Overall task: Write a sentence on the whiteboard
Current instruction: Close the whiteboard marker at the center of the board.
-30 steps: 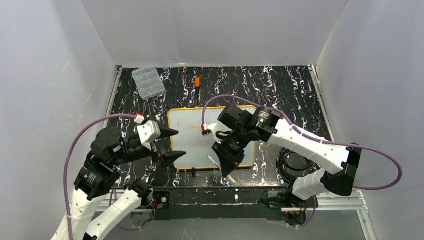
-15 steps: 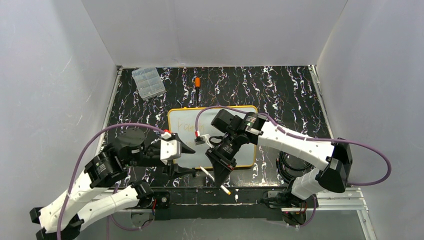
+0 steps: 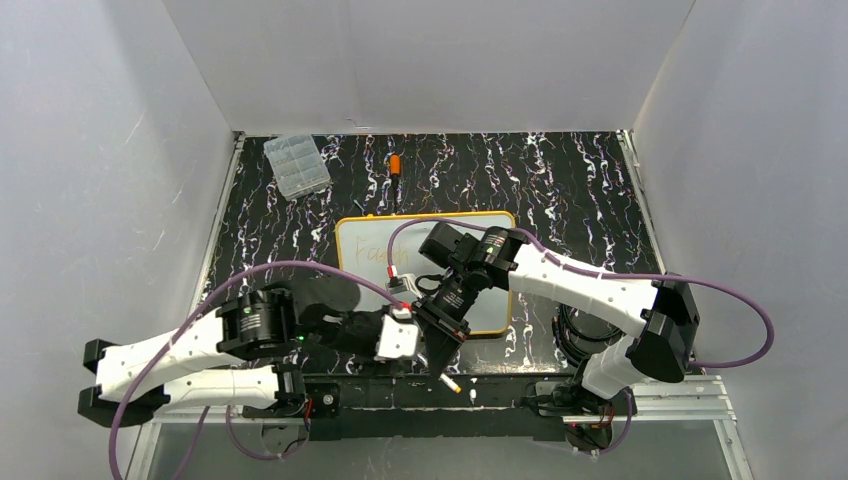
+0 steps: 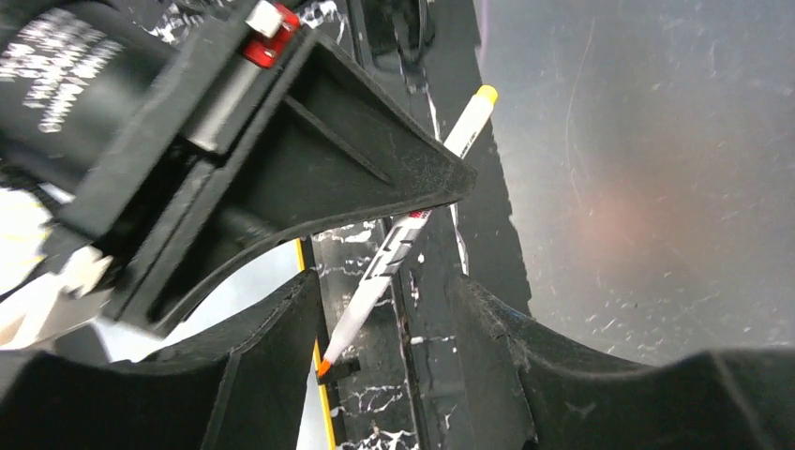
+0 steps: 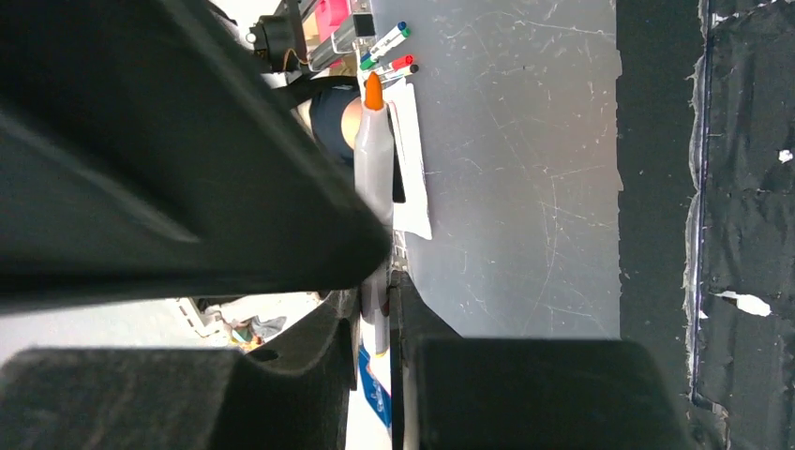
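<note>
Whiteboard (image 3: 350, 232) lies flat mid-table, with the faint orange sentence (image 3: 375, 254) showing at its left and the rest hidden under the right arm. At the board's near edge, the right gripper (image 3: 440, 350) is clenched on a marker (image 3: 449, 378). The left gripper (image 4: 386, 286) has its jaws apart, astride the marker's tip end.

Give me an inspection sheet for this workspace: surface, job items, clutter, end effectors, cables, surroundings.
Surface: black marbled table.
Job's things: whiteboard lies flat, faint orange sentence on it.
Clutter: clear compartment box and orange-handled tool at the far side.
End effectors: right end effector shut on the marker; left end effector open, fingers either side of its tip.
Cables: purple cables loop above both arms; black coil on the table.
Surroundings: plain pale walls.
</note>
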Robot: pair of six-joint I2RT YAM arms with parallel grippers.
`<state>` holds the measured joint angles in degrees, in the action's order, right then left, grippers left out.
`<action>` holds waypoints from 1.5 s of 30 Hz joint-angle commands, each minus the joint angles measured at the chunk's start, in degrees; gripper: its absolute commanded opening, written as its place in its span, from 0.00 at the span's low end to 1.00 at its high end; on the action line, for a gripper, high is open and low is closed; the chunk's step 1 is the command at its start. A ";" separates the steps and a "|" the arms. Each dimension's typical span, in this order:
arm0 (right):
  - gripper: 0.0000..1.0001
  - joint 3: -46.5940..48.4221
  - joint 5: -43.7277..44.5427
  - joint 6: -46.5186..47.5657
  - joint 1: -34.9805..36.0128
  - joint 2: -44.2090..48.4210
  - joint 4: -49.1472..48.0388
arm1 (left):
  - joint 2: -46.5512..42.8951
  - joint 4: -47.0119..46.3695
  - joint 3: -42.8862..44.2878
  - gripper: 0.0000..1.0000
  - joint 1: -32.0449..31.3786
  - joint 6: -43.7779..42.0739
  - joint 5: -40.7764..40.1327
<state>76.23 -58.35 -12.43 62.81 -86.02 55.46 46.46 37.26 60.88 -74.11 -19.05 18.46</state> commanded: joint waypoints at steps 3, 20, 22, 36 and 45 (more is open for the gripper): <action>0.01 0.24 -2.46 1.22 0.33 -0.09 -0.20 | 4.18 3.70 1.95 0.51 -6.44 -2.81 -9.87; 0.25 -0.85 6.41 -0.64 -2.38 5.27 -2.64 | 3.93 1.08 -1.90 0.00 -9.97 6.80 -13.10; 0.43 -1.47 9.24 -1.99 -3.63 7.64 -3.89 | 2.28 -0.33 -4.00 0.00 -9.84 9.49 -14.30; 0.98 -27.83 32.94 -30.60 -6.73 39.43 -49.54 | -6.16 -18.75 -14.48 0.00 1.88 26.14 -8.70; 0.78 -27.97 32.29 -31.68 -6.79 38.57 -51.85 | -4.57 -21.65 -13.99 0.00 6.24 27.85 -2.51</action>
<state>45.98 -26.39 -42.89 56.23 -45.56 8.36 41.04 17.34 46.44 -68.45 7.62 11.73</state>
